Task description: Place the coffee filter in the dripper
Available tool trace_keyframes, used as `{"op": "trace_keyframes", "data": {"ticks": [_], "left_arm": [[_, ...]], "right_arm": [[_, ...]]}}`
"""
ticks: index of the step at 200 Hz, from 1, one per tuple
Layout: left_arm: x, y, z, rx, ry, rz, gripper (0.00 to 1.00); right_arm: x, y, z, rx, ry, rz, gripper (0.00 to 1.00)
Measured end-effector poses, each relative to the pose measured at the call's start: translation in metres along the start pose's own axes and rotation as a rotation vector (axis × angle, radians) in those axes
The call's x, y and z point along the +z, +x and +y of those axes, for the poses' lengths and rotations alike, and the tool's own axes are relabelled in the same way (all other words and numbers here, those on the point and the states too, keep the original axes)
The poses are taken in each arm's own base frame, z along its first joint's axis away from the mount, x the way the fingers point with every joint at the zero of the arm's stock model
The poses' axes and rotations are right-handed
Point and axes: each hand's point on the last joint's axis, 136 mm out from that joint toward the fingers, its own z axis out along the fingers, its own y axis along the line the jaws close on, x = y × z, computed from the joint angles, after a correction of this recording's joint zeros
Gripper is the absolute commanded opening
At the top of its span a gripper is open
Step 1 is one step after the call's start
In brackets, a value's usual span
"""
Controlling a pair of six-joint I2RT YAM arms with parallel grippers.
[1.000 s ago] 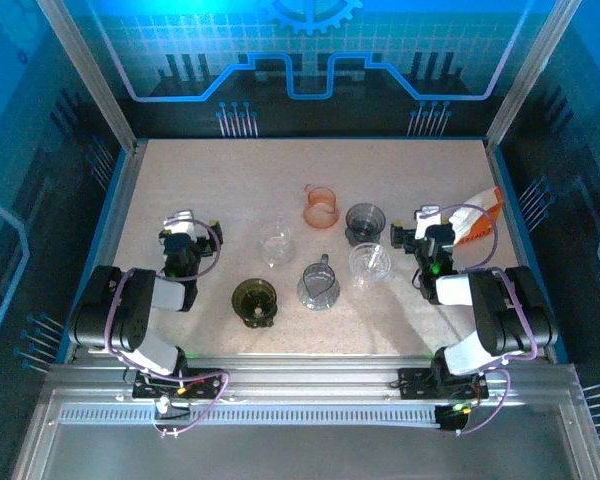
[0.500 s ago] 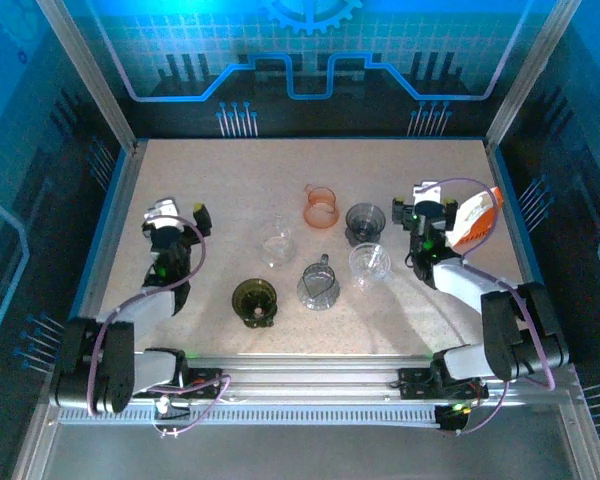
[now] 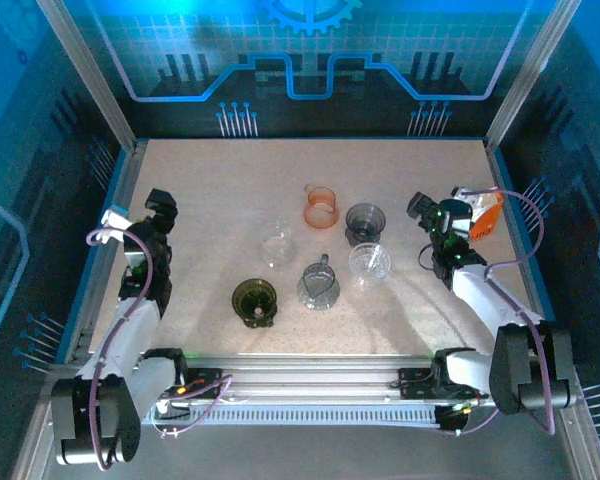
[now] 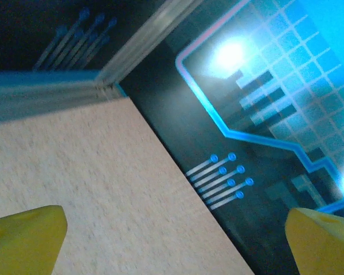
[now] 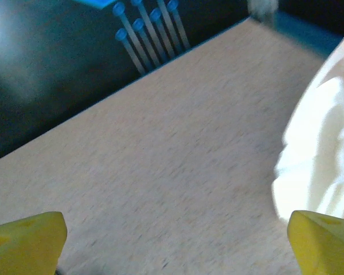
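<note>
1. Speckled beige surface (image 3: 220,190), matte and grainy, with a blue rim and dark walls printed with glowing circuit lines.
2. Six small vessels stand in a loose cluster at mid-surface, none touching:
   - an orange translucent cup (image 3: 321,207) with a handle, farthest from me;
   - a smoky grey dripper (image 3: 364,221), round-mouthed and funnel-shaped, just to its right;
   - a clear ribbed dripper (image 3: 369,264), nearer than the grey one;
   - a clear glass jug (image 3: 318,286) with a handle, to the left of the clear dripper;
   - a small clear glass (image 3: 277,246), farther left;
   - a dark olive dripper (image 3: 253,301), nearest to me, with a pale spot at its centre.
3. The coffee filter (image 5: 325,140) is white, thin paper with soft folds. It lies on the surface at the right edge, well apart from the drippers. From above I see orange beside it, though I cannot tell what that part is.
4. The right pincer (image 5: 172,243) is spread as wide as it goes, its blunt yellow tips at opposite corners of my wrist view. It holds nothing and hangs just beside the filter, with bare surface between its tips.
5. The left pincer (image 4: 172,246) is spread equally wide and also has nothing in it. It sits near the left rim and points at the far left corner.
</note>
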Motion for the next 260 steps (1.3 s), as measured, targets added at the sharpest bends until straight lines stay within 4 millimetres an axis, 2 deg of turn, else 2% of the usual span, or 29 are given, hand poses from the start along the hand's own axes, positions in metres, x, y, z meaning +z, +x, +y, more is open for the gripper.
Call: {"op": "trace_keyframes", "data": {"ticks": [19, 37, 62, 84, 101, 117, 129, 159, 181, 219, 260], "left_arm": [[-0.001, 0.014, -0.005, -0.057, 0.033, 0.081, 0.99], [-0.003, 0.029, -0.015, -0.080, 0.076, 0.178, 0.99], [-0.006, 0.050, -0.047, -0.067, 0.132, 0.339, 0.99], [-0.024, 0.089, -0.088, 0.005, 0.217, 0.518, 0.95], [-0.047, 0.123, -0.102, 0.066, 0.264, 0.650, 0.86], [-0.063, 0.146, -0.095, 0.113, 0.252, 0.749, 0.80], [-0.069, 0.156, -0.085, 0.134, 0.222, 0.803, 0.79], [-0.080, 0.170, -0.066, 0.150, 0.164, 0.890, 0.81], [-0.088, 0.179, -0.053, 0.156, 0.136, 0.936, 0.83], [-0.096, 0.182, -0.043, 0.161, 0.110, 0.965, 0.85], [-0.100, 0.182, -0.041, 0.161, 0.100, 0.973, 0.86]], "right_arm": [[-0.001, 0.014, 0.014, -0.006, -0.069, 0.097, 1.00], [-0.002, 0.018, 0.029, -0.019, -0.125, 0.165, 1.00], [-0.009, 0.028, 0.049, -0.059, -0.187, 0.240, 1.00], [-0.014, 0.048, 0.063, -0.117, -0.215, 0.323, 1.00], [-0.012, 0.059, 0.073, -0.164, -0.220, 0.381, 0.99], [-0.006, 0.065, 0.081, -0.199, -0.213, 0.425, 0.89], [0.001, 0.068, 0.086, -0.220, -0.207, 0.450, 0.81], [0.021, 0.086, 0.083, -0.255, -0.169, 0.527, 0.66], [0.032, 0.104, 0.077, -0.259, -0.137, 0.589, 0.60], [0.041, 0.123, 0.069, -0.258, -0.096, 0.654, 0.40], [0.041, 0.124, 0.068, -0.253, -0.094, 0.658, 0.09]]}}
